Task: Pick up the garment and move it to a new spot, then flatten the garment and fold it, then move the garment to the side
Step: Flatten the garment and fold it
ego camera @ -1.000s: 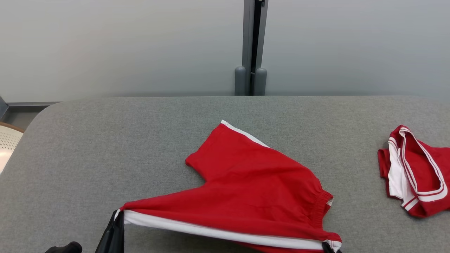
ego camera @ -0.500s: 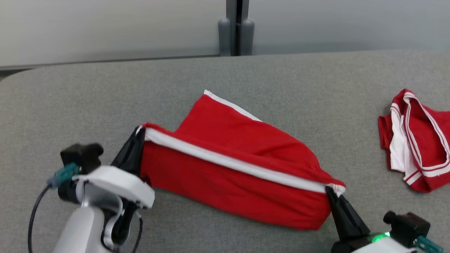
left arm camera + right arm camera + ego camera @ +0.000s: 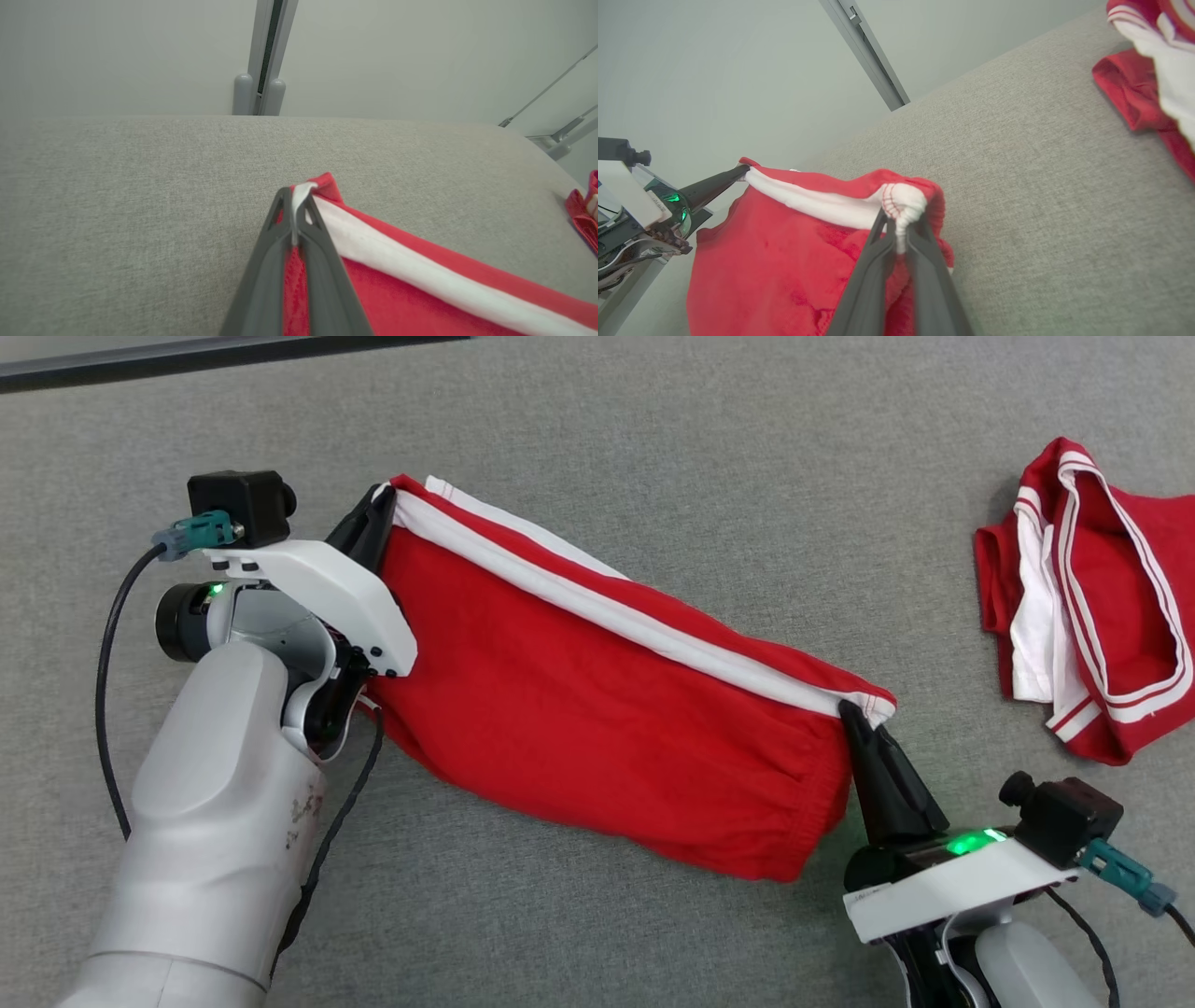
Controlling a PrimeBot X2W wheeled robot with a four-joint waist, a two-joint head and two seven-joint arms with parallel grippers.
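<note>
Red shorts (image 3: 597,709) are lying mid-table (image 3: 653,429), doubled lengthwise, white stripe uppermost. Left gripper (image 3: 378,511) is clamping the hem corner and right gripper (image 3: 851,711) the waistband corner. Judging: the first fold is being laid down; letting go, folding again and moving aside are remaining. A second garment (image 3: 1092,597) is sitting well apart on the right.

**Colour key.** The garment (image 3: 597,709) in my grip is plain red, with one white band along its far edge and red stitching on the white at its right corner. The bench (image 3: 700,448) is an even, flecked grey. To the right, the second garment (image 3: 1111,588) is red with a white inner layer and thin white stripes along its hems. My left hand (image 3: 378,504) and right hand (image 3: 848,709) have charcoal fingers, each behind a white casing (image 3: 317,583) with a green lamp (image 3: 962,845), a teal plug (image 3: 196,532) and a black cable (image 3: 107,653). The wall (image 3: 117,56) is pale grey.
</note>
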